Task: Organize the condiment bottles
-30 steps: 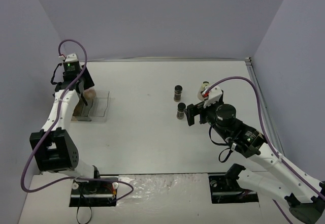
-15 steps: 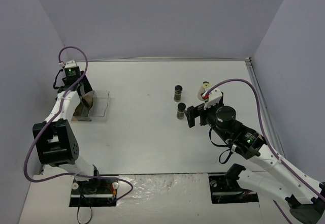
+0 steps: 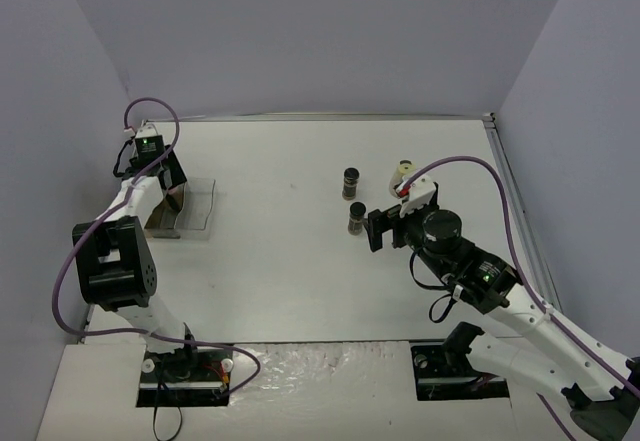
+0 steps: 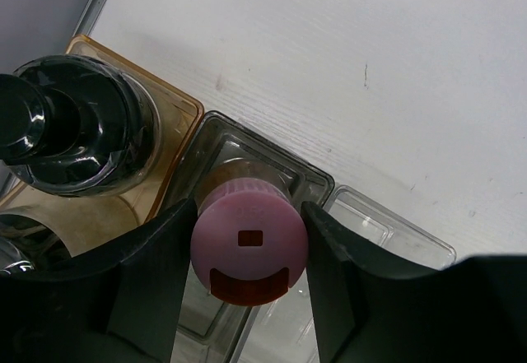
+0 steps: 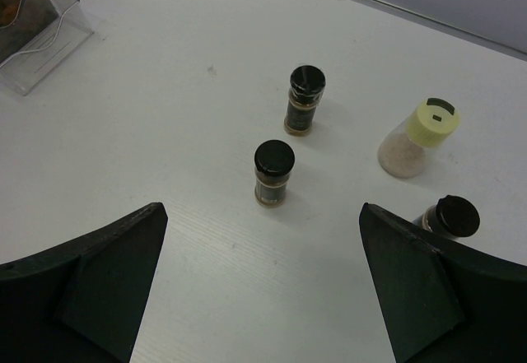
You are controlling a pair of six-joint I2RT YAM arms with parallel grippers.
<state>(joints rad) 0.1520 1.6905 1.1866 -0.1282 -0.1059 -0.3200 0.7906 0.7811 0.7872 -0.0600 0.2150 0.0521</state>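
My left gripper (image 4: 249, 252) is opening around a pink-capped jar (image 4: 249, 239), which stands in a compartment of the clear tray (image 4: 395, 223); in the top view the gripper (image 3: 170, 187) is over the tray (image 3: 195, 216). A black-capped jar (image 4: 78, 124) stands in the amber compartment beside it. My right gripper (image 5: 262, 239) is open and empty above the table (image 3: 375, 229). Ahead of it stand two black-capped jars (image 5: 305, 100) (image 5: 274, 172), a pale-yellow-capped jar (image 5: 420, 137) and a third black-capped jar (image 5: 451, 217). The top view shows the two black-capped jars (image 3: 351, 182) (image 3: 356, 218) and the yellow-capped one (image 3: 404, 171).
The tray sits at the table's far left, near the left wall; it also shows at the top left of the right wrist view (image 5: 37, 34). Another dark jar (image 4: 16, 248) is partly in view at the left edge. The table's right edge has a metal rail (image 3: 510, 181).
The left arm's wrist has swung slightly to the front and right over the tray, and its elbow has shifted. The right arm has barely moved.
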